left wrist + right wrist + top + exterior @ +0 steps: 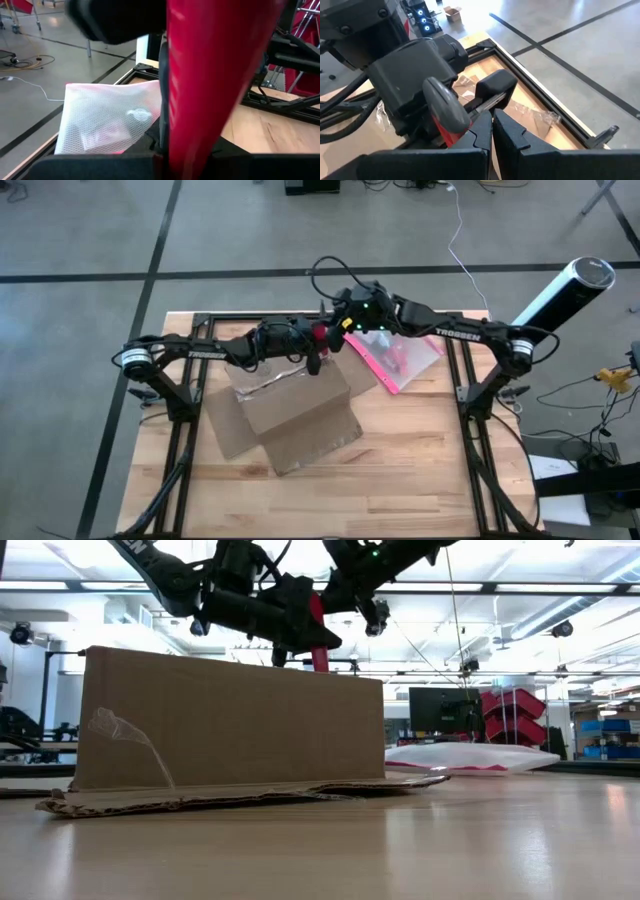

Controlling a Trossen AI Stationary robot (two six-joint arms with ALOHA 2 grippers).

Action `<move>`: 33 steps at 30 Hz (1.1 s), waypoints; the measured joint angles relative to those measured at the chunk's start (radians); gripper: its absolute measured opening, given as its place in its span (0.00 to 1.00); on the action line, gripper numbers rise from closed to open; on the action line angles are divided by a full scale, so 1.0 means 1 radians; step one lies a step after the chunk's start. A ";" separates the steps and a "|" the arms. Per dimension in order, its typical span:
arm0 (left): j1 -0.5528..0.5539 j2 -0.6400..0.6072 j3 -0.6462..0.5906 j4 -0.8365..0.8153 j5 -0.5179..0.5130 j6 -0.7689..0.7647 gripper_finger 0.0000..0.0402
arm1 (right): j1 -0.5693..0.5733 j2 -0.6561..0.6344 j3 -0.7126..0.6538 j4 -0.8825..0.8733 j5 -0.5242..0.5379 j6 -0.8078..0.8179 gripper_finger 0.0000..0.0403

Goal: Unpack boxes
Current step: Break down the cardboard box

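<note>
1. The cardboard box sits mid-table with its flaps splayed flat. It's the biggest thing here.
2. The pink-edged mesh pouch lies at about 2 o'clock from the box, touching its corner.
3. My left gripper hangs over the box's far edge, clamped on a red-handled tool.
4. My right gripper is right against it at 1 o'clock, fingers nearly together, crowding the tool.

1 box, 1 pouch (pink-edged), 2 claws
</note>
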 joint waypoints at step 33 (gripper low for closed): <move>-0.002 0.003 -0.007 -0.088 0.031 0.100 0.06 | 0.013 0.018 0.018 0.003 -0.052 0.012 0.00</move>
